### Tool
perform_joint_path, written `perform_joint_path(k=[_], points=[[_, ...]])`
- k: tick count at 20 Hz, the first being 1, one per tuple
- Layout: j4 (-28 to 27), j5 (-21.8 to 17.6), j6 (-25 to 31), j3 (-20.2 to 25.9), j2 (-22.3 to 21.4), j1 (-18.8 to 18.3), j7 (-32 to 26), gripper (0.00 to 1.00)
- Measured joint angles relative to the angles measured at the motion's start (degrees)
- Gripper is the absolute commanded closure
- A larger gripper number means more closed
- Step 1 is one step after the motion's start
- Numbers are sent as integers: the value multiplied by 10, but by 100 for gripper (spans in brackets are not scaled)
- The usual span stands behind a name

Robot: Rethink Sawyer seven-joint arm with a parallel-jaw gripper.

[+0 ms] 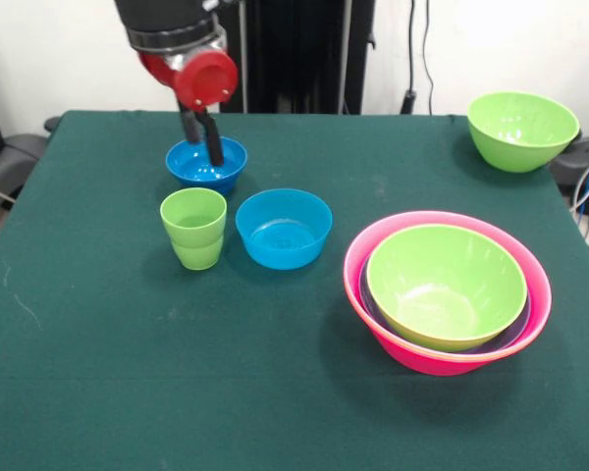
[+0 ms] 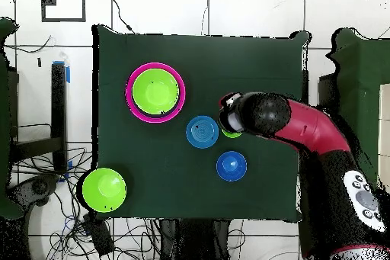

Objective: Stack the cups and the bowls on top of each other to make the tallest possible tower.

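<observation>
My gripper [image 1: 204, 150] hangs open with nothing between its two black fingers, its tips in line with the far small blue bowl [image 1: 207, 165]. From overhead, the arm's wrist [image 2: 238, 114] covers most of the light-green cup [image 2: 231, 133], so I cannot tell whether the tips are above the cup or the bowl. The light-green cup [image 1: 193, 228] stands upright beside a second blue bowl [image 1: 284, 229]. The tower [image 1: 448, 291] is a big pink bowl holding a purple bowl and a green bowl. Another green bowl [image 1: 522, 129] sits alone at a far corner.
The green table cloth [image 1: 98, 373] spreads wide in front of the cup and bowls. Overhead, the two blue bowls [image 2: 202, 131] [image 2: 231, 165] lie between the tower [image 2: 155, 93] and the arm [image 2: 305, 127]. The lone green bowl [image 2: 104, 188] overhangs the table's corner.
</observation>
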Motion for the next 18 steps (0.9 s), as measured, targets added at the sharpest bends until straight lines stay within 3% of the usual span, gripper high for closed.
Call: perform_joint_path(k=[11,18], points=[[21,21,-107,29,51,9,0,0],[23,21,-138,33,82,15,0,0]])
